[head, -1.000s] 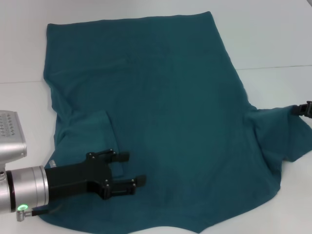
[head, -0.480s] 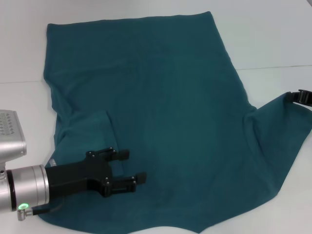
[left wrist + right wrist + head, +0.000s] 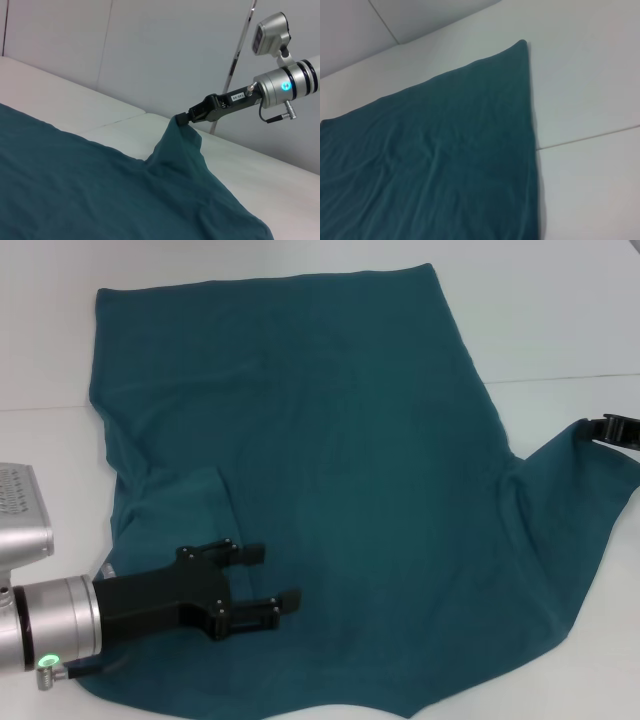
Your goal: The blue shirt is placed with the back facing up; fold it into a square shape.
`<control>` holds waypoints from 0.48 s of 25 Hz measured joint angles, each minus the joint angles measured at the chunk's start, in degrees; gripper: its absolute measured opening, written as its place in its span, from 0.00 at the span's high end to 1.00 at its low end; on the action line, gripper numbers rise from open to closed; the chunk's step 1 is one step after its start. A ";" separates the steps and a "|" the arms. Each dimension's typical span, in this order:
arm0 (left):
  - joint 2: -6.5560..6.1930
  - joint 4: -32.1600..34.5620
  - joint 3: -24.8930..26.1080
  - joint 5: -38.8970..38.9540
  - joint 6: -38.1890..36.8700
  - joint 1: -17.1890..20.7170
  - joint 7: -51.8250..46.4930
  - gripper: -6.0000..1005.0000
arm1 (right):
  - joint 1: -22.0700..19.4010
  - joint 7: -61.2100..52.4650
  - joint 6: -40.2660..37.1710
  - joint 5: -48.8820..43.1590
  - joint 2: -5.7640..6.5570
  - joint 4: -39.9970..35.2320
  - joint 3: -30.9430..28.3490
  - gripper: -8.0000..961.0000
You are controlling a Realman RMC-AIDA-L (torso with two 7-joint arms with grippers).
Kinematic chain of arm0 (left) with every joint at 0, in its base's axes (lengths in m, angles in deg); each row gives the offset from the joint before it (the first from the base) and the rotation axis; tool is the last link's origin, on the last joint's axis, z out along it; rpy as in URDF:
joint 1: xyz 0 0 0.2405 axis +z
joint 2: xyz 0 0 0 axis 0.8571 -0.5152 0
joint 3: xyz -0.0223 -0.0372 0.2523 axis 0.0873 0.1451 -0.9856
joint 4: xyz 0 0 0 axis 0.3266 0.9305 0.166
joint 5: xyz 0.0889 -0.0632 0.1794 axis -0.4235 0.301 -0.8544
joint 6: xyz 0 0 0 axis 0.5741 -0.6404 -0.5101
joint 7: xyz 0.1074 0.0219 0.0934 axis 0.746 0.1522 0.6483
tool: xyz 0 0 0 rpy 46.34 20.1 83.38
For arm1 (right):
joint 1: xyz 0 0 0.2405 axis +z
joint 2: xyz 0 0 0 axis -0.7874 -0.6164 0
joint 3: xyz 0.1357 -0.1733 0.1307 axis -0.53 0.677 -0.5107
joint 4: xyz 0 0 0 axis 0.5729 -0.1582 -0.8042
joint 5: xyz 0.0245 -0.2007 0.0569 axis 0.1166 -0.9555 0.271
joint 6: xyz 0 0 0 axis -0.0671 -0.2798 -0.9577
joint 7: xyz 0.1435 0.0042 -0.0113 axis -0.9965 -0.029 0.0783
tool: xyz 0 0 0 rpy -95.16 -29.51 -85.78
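Observation:
The blue shirt [image 3: 330, 470] lies spread plain side up on the white table [image 3: 560, 320]. Its left sleeve [image 3: 175, 510] is folded in onto the body. My left gripper [image 3: 278, 577] hovers open over the shirt's near left part, nothing between its fingers. At the far right, my right gripper [image 3: 610, 428] is shut on the tip of the right sleeve [image 3: 575, 490] and holds it raised off the table. The left wrist view shows that gripper [image 3: 182, 119] pinching a peak of the shirt [image 3: 100, 190]. The right wrist view shows the far edge and much of the body of the shirt [image 3: 445, 150].
A seam [image 3: 560, 378] runs across the white table to the right of the shirt. A grey wall and a thin metal pole [image 3: 235, 65] stand behind the right arm in the left wrist view.
My right gripper has lifted the right sleeve higher and drawn it slightly inward, pulling the fabric taut. The left gripper has barely moved.

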 joint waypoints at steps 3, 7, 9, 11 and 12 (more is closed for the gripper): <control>0.00 0.00 -0.05 0.06 0.00 -0.06 0.00 0.16 | -0.02 -0.73 -0.57 -0.11 0.17 0.04 0.00 0.99; 0.00 0.01 -0.06 0.24 0.09 -0.07 0.00 0.16 | -0.46 -2.96 -2.56 -0.33 0.55 -0.29 0.07 0.99; 0.00 0.01 -0.05 0.55 0.13 -0.07 -0.02 0.16 | -0.66 -4.28 -4.06 -0.35 0.92 -0.46 0.12 0.99; 0.00 0.01 -0.04 0.79 0.20 -0.07 -0.05 0.16 | -0.67 -5.75 -5.39 -0.35 1.42 -0.52 0.13 0.99; 0.00 0.01 -0.04 0.86 0.21 -0.07 -0.06 0.16 | -0.66 -6.57 -6.00 -0.35 1.68 -0.54 0.13 0.99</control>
